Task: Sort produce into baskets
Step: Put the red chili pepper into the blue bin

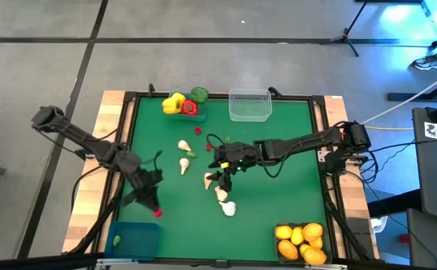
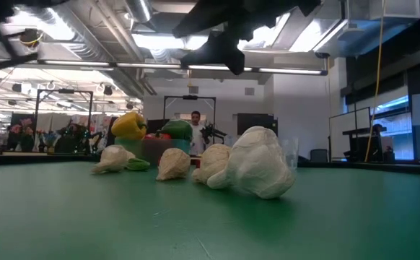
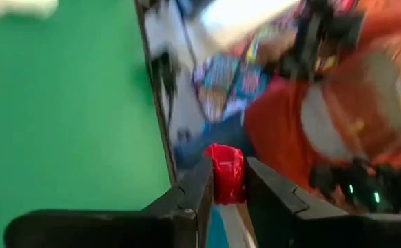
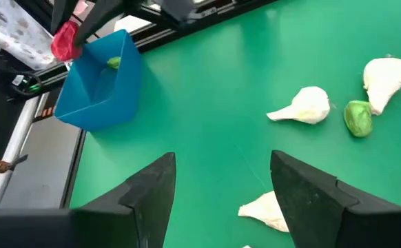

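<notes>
My left gripper (image 1: pixel 155 208) is shut on a tiny red piece (image 3: pixel 227 173), just beyond the far right corner of the opaque blue bin (image 1: pixel 132 238) at the near left. The bin holds one green piece (image 4: pixel 114 63). My right gripper (image 4: pixel 221 186) is open and empty above the middle of the table, over several white garlic bulbs (image 1: pixel 209 178) that lie on the green mat. A small green piece (image 4: pixel 357 117) lies between two bulbs. Another red piece (image 1: pixel 198 130) lies farther back. My left gripper pinches the tiny red piece by two opposite sides (image 3: pixel 218 180) between its two fingers, at their free ends. The piece is lifted clear of the mat. In the right wrist view it (image 4: pixel 66 40) hangs beside the blue bin's rim.
Yellow (image 1: pixel 173 103), red (image 1: pixel 189 108) and green (image 1: pixel 200 94) peppers sit at the far edge, seemingly in a dark bin (image 2: pixel 158 150). A clear bin (image 1: pixel 249 105) stands beside them. A bin with several orange citrus (image 1: pixel 301 241) is at the near right corner.
</notes>
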Controlling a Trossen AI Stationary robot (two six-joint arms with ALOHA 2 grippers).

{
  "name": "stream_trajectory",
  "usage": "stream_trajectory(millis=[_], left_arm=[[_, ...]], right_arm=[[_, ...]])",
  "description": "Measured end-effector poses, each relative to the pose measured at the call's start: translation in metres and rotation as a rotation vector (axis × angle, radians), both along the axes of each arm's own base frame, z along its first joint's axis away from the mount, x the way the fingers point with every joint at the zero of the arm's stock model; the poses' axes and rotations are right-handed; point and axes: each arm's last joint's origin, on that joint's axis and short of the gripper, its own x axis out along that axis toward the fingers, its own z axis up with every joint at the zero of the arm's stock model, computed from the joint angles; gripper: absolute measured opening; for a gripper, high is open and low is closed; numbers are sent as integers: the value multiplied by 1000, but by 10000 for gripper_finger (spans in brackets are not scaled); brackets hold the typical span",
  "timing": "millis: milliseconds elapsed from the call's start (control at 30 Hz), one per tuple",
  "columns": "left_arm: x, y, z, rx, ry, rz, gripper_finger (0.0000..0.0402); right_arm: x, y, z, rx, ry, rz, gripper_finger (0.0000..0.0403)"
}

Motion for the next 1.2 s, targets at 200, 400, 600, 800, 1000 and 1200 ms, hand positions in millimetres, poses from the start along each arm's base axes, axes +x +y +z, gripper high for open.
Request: stream_trajectory(millis=[200,400,600,800,1000,1200], left_arm=[[-25,-34,-7,4,144,-134,79],[-44,-57,-14,36,206,-146,79],[-49,-67,-24,64,300,-141,79],[-52,-74,-32,91,357,-188,102],[-53,-75,-34,92,386,-199,160],[-49,-71,-34,57,451,-135,209]], right_arm=[[0,0,-1,-2,7,-11,232],[0,0,-1,-1,7,-12,232],[0,0,-1,-1,7,-12,232],[0,0,-1,-1,7,-12,232],[-1,0,-1,-2,13,-13,232],[-4,-4,-6,-77,69,-120,232]])
